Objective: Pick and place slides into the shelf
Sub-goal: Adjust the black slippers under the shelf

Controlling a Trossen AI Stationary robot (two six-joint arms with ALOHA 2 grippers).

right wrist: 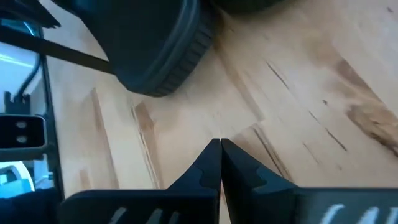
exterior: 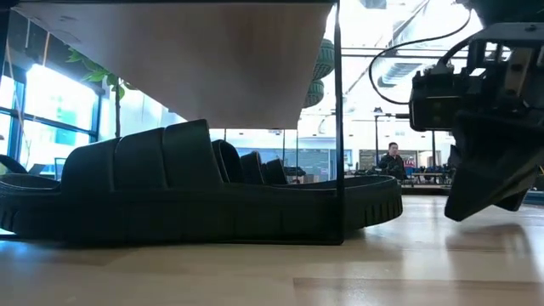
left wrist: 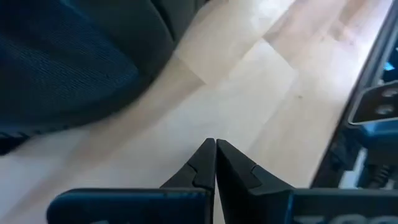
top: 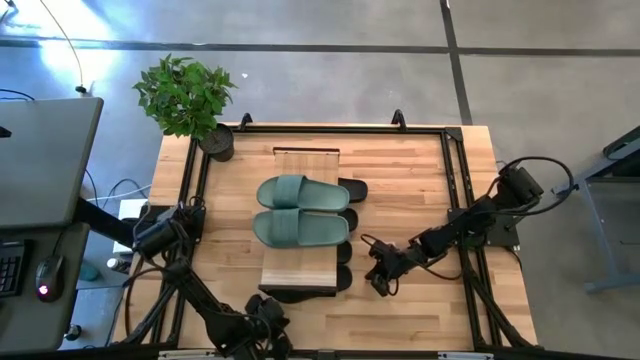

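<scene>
High view: green slides on the shelf, black slides beneath it, both arms low over the desk.

The shelf (top: 300,268) is seen in the middle of the desk (top: 410,180), its plank running from far to near. The sage green slides (top: 300,210) are laid side by side across the plank top, toes pointing left. Black slides (top: 352,190) are tucked under the plank, their ends showing at its right edge and near end. The right gripper (top: 379,268) is held low just right of the shelf, its jaws clenched together with nothing between them. The left gripper (top: 268,322) is moving near the near edge of the desk, its jaws likewise pressed together and empty. A potted plant (top: 185,98) is set at the far left corner.
</scene>
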